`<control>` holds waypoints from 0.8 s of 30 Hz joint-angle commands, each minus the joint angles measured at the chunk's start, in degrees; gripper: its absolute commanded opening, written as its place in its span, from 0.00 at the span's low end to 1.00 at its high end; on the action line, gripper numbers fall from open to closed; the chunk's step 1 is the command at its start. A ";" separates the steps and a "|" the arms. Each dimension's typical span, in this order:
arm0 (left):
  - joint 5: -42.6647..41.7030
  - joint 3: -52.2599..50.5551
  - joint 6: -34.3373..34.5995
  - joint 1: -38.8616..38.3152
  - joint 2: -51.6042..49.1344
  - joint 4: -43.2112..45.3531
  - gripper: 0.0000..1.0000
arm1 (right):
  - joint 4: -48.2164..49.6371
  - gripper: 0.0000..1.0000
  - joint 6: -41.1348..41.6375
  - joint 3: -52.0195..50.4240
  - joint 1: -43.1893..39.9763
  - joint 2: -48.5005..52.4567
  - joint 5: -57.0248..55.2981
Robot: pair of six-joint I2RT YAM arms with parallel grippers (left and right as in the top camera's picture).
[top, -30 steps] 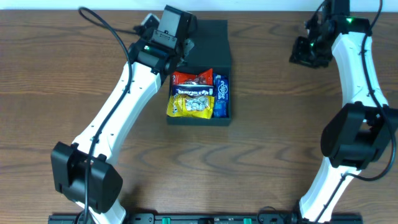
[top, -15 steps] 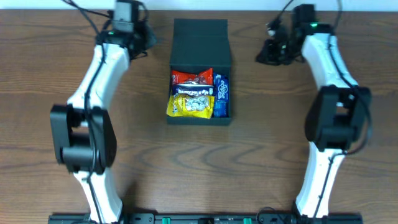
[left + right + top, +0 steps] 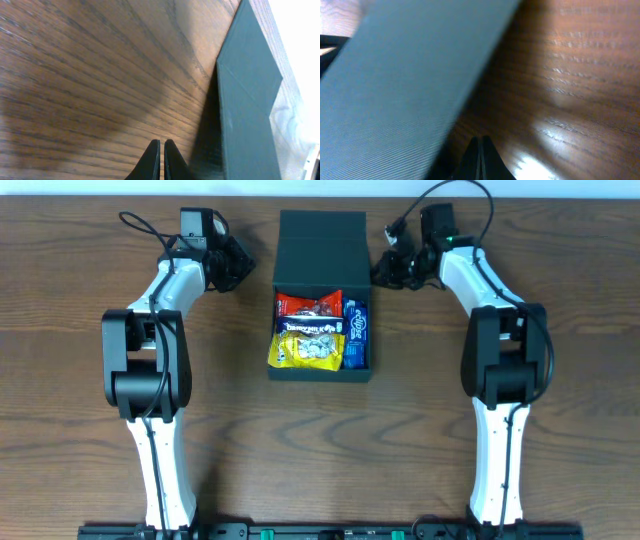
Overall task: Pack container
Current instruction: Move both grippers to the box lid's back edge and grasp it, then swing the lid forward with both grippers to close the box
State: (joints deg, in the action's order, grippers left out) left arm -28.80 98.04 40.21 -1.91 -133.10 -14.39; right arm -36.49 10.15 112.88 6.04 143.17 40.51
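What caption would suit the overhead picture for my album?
Open container holding snack packets, with the left claw and right claw shut beside its lid.

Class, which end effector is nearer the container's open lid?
Right. The right end effector is almost at the lid's edge; the left end effector stands farther off the opposite edge.

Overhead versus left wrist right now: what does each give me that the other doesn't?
Only overhead: the open container with the red packet, yellow packet and blue packet inside, plus the right gripper close beside it. Only left wrist: the left gripper close up, fingers pressed together on nothing, near the lid edge. Both: the dark lid and the wooden table.
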 commanded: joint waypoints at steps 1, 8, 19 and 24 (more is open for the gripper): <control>-1.38 0.02 2.29 -0.09 -0.68 0.90 0.06 | 1.11 0.01 2.05 0.59 0.37 0.85 2.47; -1.33 0.02 4.00 -0.09 -0.68 1.60 0.06 | 10.95 0.01 1.92 0.59 0.46 0.87 14.88; -1.33 0.02 8.85 0.13 -0.68 2.99 0.06 | 17.84 0.01 -0.61 0.59 0.11 0.87 27.74; -6.54 0.02 9.49 0.11 -0.68 10.14 0.06 | 17.64 0.01 -0.63 0.59 0.31 0.87 28.57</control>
State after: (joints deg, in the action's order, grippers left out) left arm -31.16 98.00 48.64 -1.76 -133.10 -6.26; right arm -18.96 11.07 112.84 5.61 144.27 63.64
